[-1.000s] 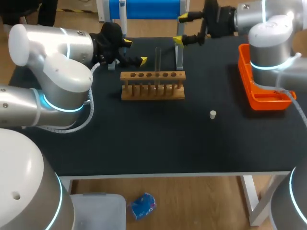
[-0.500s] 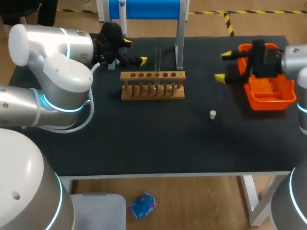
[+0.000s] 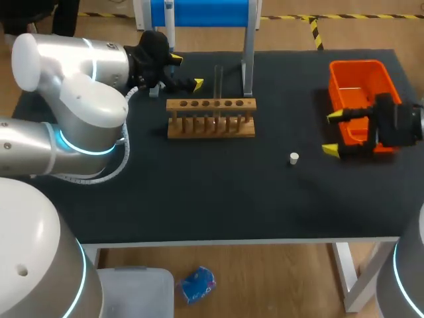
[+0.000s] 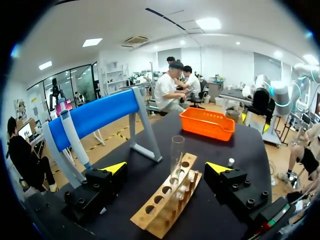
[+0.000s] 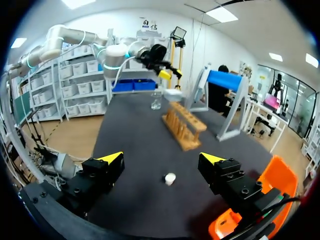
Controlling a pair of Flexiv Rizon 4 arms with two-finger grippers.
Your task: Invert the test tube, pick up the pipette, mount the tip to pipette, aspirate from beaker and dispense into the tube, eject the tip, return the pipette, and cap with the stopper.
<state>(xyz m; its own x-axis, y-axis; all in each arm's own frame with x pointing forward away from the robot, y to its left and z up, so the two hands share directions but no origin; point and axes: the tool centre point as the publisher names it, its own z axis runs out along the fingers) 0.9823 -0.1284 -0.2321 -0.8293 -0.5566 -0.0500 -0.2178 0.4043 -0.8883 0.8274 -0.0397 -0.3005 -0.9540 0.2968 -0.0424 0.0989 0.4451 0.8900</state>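
A clear test tube (image 3: 217, 83) stands upright in the wooden rack (image 3: 211, 119) at the back middle of the table. My left gripper (image 3: 187, 71) hangs open just left of the tube. From its wrist, the tube (image 4: 176, 157) rises from the rack (image 4: 167, 202) ahead, between the open fingers of the gripper (image 4: 166, 167) and untouched. The pipette (image 4: 75, 139) hangs on the blue stand (image 4: 95, 115). The white stopper (image 3: 294, 158) lies on the mat. My right gripper (image 3: 332, 134) is open just right of it, and in its own view the stopper (image 5: 170, 178) lies below the gripper (image 5: 161, 158). A beaker (image 5: 156, 104) stands beyond the rack (image 5: 184, 130).
An orange tray (image 3: 358, 83) sits at the right edge, partly under my right gripper. The blue stand's legs (image 3: 248, 53) stand behind the rack. My left arm's bulk covers the table's left side.
My right arm swung from the back near the blue stand, out over the orange tray, then forward to beside the stopper. The left arm and the tube have not moved.
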